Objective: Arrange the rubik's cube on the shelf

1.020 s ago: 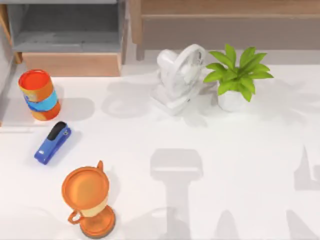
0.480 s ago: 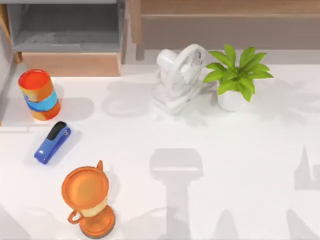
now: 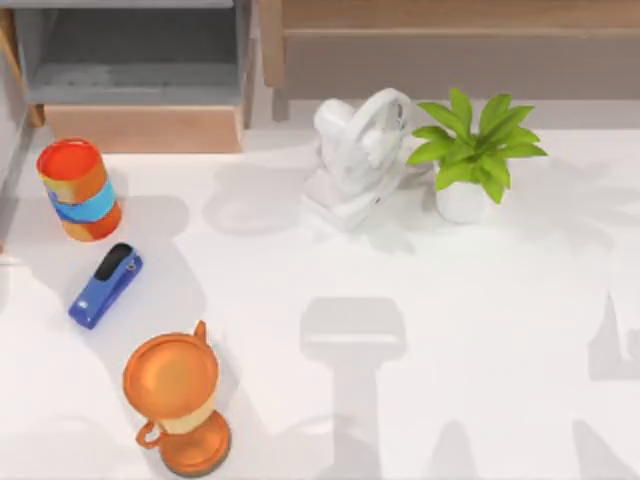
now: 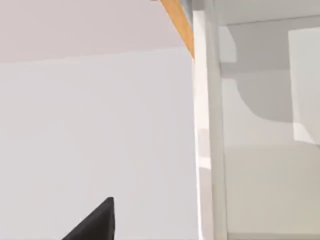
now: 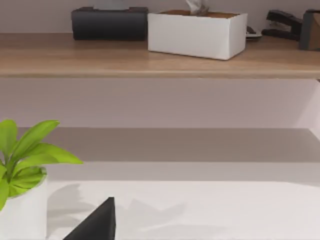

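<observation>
Long light-brown wooden shelf (image 5: 150,57) seen lying lengthwise along table (image 3: 450,330) rear; white tissue box (image 5: 196,34) carried on it.

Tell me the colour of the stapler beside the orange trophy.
Blue with a black top; the stapler shows best in the top view.

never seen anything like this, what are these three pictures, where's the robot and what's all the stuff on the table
This is a simulated table with two AgileX arms. One camera looks straight down; the other two sit on the arms' wrists. From above, the white table carries an orange can, a blue stapler, an orange trophy cup, a white fan and a potted plant. The right wrist camera faces the wooden shelf, holding a white tissue box, a black box and a black stapler. Nothing is seen being held.
</observation>
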`<state>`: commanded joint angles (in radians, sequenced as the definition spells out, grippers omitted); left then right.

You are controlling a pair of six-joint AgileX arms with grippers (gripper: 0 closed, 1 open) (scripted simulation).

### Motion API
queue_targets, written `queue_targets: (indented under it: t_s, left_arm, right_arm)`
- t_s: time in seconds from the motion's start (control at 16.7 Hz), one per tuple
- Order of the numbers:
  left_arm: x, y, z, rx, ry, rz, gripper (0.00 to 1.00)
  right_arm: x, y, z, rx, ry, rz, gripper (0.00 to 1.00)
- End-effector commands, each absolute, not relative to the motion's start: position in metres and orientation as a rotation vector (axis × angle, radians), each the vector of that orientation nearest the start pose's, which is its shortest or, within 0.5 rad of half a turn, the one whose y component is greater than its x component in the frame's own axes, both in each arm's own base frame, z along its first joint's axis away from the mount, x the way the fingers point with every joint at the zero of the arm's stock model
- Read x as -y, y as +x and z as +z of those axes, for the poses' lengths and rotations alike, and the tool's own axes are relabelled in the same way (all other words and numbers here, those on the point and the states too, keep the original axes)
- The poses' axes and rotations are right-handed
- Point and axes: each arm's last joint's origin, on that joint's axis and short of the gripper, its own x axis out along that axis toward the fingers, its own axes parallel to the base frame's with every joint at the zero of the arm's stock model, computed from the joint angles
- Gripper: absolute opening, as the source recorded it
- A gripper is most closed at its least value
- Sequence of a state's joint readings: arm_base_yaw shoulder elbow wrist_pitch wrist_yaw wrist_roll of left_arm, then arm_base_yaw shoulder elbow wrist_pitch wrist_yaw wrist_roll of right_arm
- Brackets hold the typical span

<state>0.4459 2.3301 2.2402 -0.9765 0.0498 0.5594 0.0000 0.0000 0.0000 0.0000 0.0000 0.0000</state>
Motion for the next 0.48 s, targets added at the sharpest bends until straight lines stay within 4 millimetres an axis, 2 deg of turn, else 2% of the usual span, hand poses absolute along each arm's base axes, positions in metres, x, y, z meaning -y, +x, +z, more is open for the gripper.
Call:
queue_targets:
  t_s: [0.24,0.48]
  left_arm:
    - [-0.185,0.460,0.233,-1.267,0.091,0.020,1.00]
    - [-0.173,0.461,0.219,-1.365,0.008,-0.002,1.00]
  right_arm:
    - [0.001,0.106,0.160,0.000,0.000,0.000,1.00]
    - [0.001,0.106,0.160,0.000,0.000,0.000,1.00]
